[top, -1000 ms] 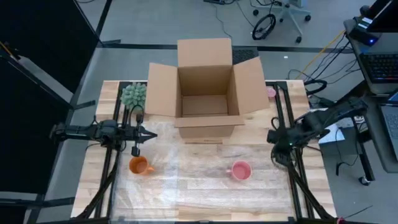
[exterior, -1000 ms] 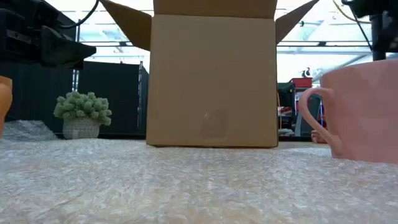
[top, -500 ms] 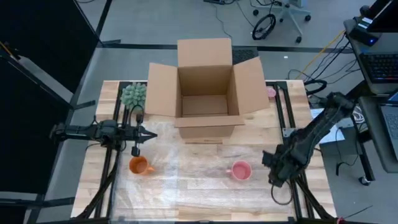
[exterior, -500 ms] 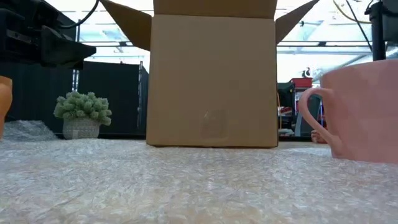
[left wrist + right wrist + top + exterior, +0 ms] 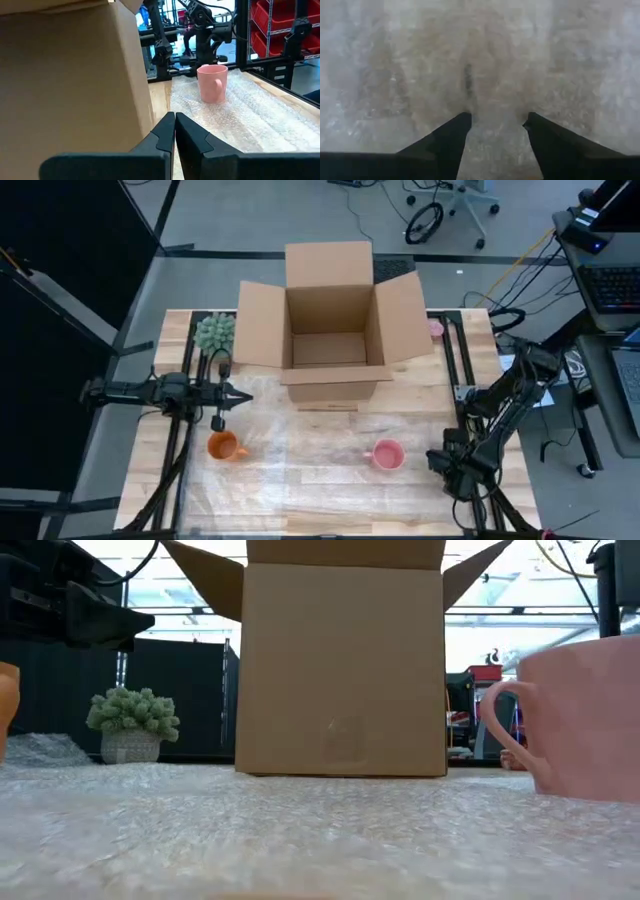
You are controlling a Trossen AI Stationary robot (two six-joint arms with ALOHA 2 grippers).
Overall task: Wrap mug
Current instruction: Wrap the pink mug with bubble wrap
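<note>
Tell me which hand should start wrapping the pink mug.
Likely the right hand: it is open, low over the bubble wrap just beside the pink mug. The left hand is shut, waiting near the orange mug.

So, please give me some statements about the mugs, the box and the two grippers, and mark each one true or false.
1. The pink mug stands upright on the bubble wrap. True.
2. The orange mug is inside the cardboard box. False: it stands on the table outside the box, near the left gripper.
3. The right gripper is open, pointing down at the bubble wrap. True.
4. The left gripper holds the pink mug. False: its fingers are shut on nothing, and the mug is far from it.
5. The box flaps are closed. False: the box is open.
</note>
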